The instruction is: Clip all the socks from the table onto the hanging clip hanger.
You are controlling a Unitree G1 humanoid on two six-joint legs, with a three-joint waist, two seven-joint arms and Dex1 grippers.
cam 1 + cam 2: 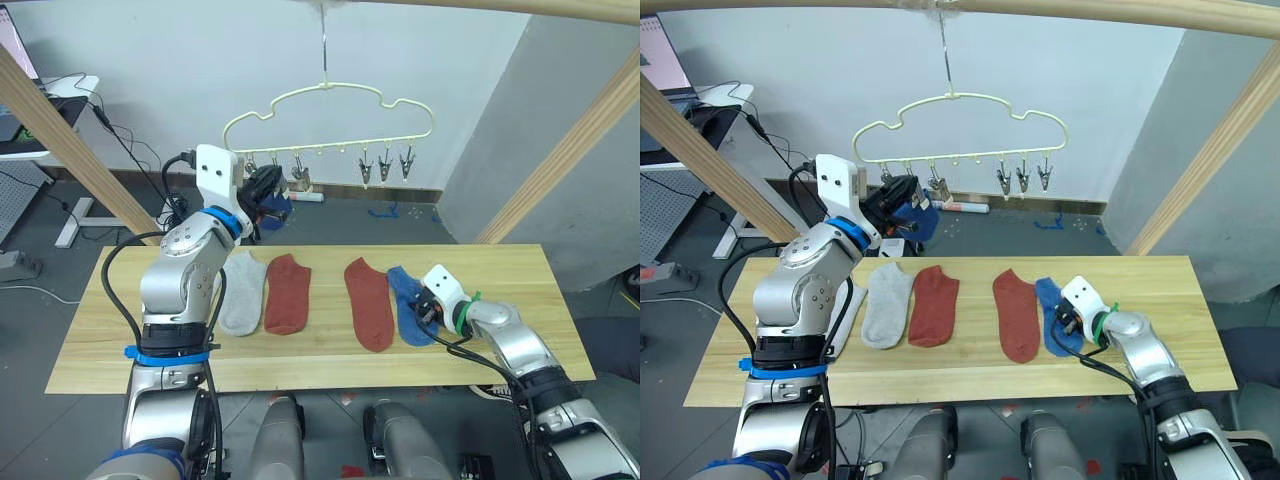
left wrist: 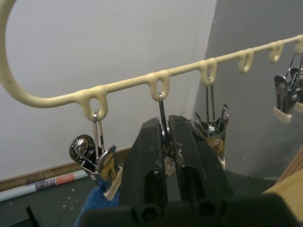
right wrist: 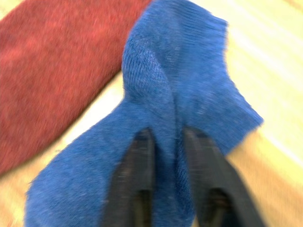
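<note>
Head stereo overhead; wrist close-ups.

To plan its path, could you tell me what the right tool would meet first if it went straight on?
The right tool already pinches a fold of the blue sock; straight on lies probably the table.

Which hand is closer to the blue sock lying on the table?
Right. The right hand pinches a fold of the blue sock on the table; the left hand is up at the clip hanger, squeezing a clip.
</note>
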